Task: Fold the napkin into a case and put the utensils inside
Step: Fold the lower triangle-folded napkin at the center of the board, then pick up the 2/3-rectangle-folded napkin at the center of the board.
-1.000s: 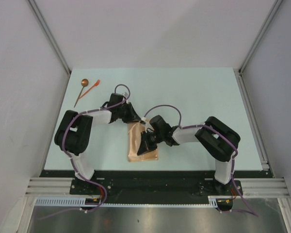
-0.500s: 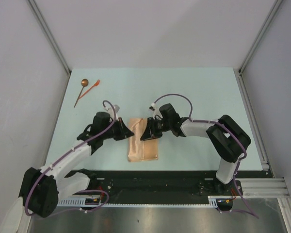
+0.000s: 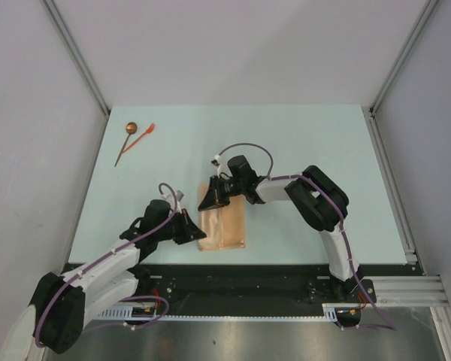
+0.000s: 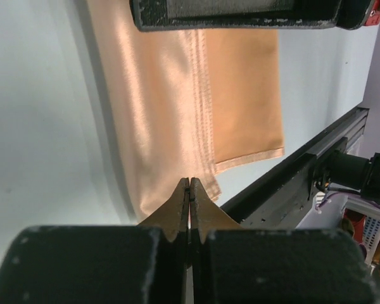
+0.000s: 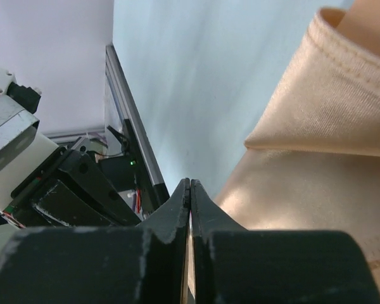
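The napkin (image 3: 227,226) lies near the table's front edge as a tan-orange folded rectangle, also seen in the left wrist view (image 4: 164,95) and the right wrist view (image 5: 304,177). My left gripper (image 3: 201,235) (image 4: 190,180) is shut at its near left corner, empty above the cloth. My right gripper (image 3: 205,201) (image 5: 189,180) is shut at the middle of the left edge, with no cloth between its jaws. The utensils lie far off at the back left: a dark-handled spoon (image 3: 126,140) and an orange-red fork piece (image 3: 145,134) beside it. No case has been formed.
The black mounting rail (image 3: 233,274) runs just in front of the napkin, close to the left gripper. Metal frame posts (image 3: 79,56) flank the table on both sides. The right arm's elbow (image 3: 319,199) rests right of the cloth.
The left gripper slid toward me to the napkin's near left corner. The right gripper moved left across the cloth to the middle of the left edge. Both have closed.
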